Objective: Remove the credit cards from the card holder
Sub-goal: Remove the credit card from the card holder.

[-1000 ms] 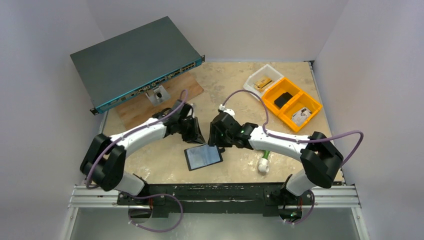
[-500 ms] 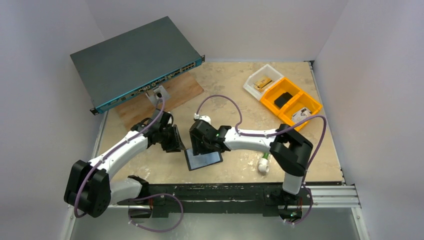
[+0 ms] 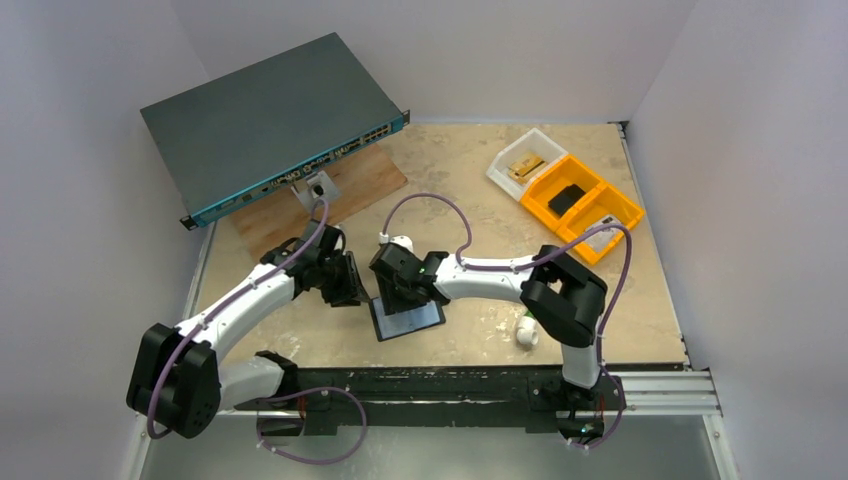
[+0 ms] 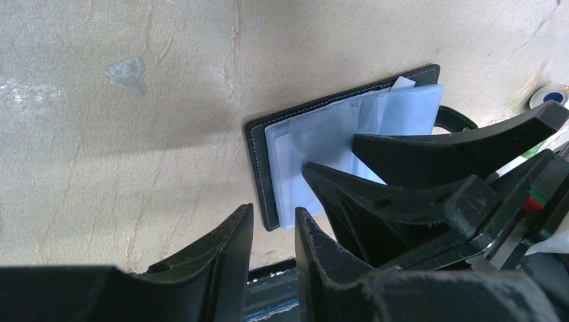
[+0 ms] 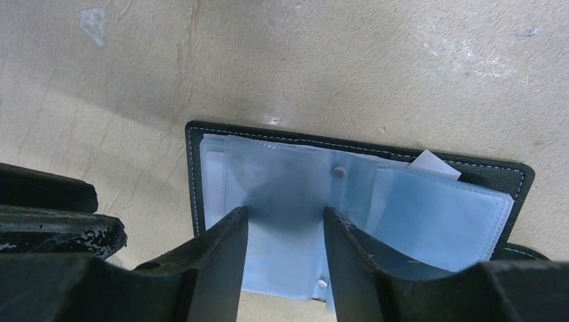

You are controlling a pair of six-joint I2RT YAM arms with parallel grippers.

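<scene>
Right wrist view: the right gripper [image 5: 285, 218] is partly open above the open card holder [image 5: 193, 174], grasping nothing.

Its tips straddle the pale blue cards [image 5: 436, 215], touching them or just above; this looks like lining up to pinch one, or to pin the holder flat. The left gripper [image 4: 273, 215] is parted only narrowly and is also empty. It hangs over bare bench [image 3: 470, 170] just beside the holder's edge, probably ready to steady it or lift a flap. The holder lies flat near the middle of the bench's near edge. Only the right wrist view shows the small stud [image 5: 339, 172]. Only the left wrist view shows the left jaws are off the holder. The top view alone shows both arms meeting over it.
</scene>
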